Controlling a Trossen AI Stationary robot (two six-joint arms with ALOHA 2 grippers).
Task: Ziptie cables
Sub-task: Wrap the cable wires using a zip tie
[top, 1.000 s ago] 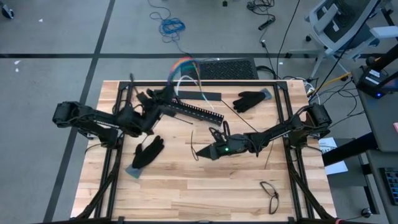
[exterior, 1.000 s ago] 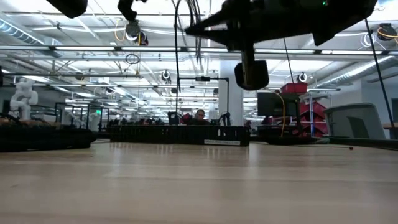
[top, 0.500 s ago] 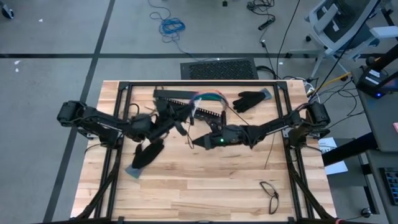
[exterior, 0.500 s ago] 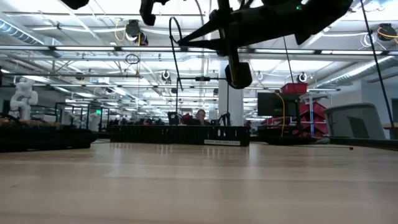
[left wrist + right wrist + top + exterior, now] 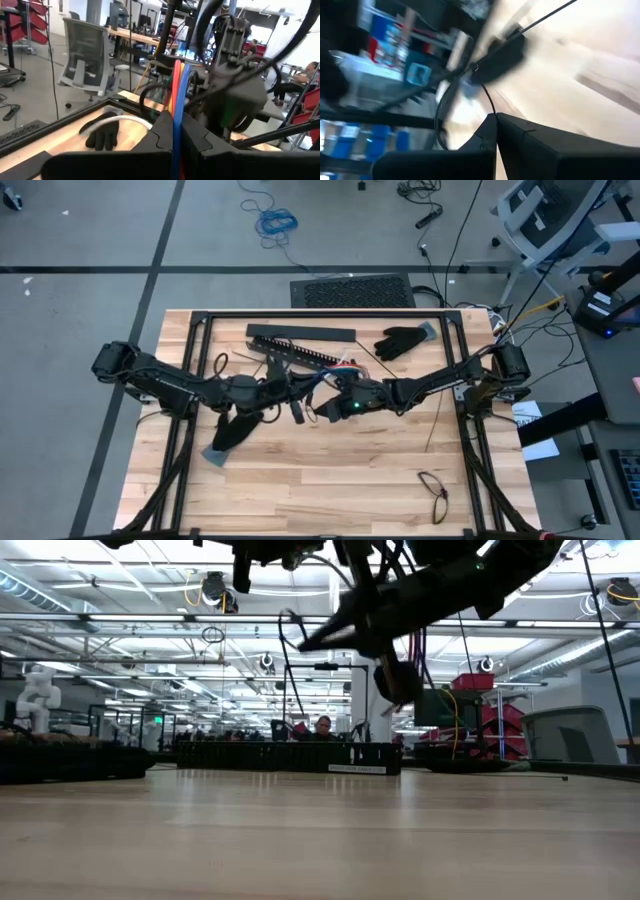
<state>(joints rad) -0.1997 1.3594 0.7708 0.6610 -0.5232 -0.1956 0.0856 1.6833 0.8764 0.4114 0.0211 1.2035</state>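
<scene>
Bright, even overhead light; ceiling strip lights (image 5: 120,620) glare in the low view. Right wrist view is heavily motion-blurred; the table (image 5: 330,470) shows soft shadows.

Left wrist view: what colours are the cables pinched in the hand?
Red, orange and blue cables, clamped in the shut left hand. Left wrist view shows them best.

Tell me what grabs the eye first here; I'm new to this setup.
Both arms meet above the middle of the table, the left gripper shut on the cables, coloured strands running between its jaws. The right gripper sits right beside it, shut on a thin black strip. Black gloves lie nearby.
</scene>
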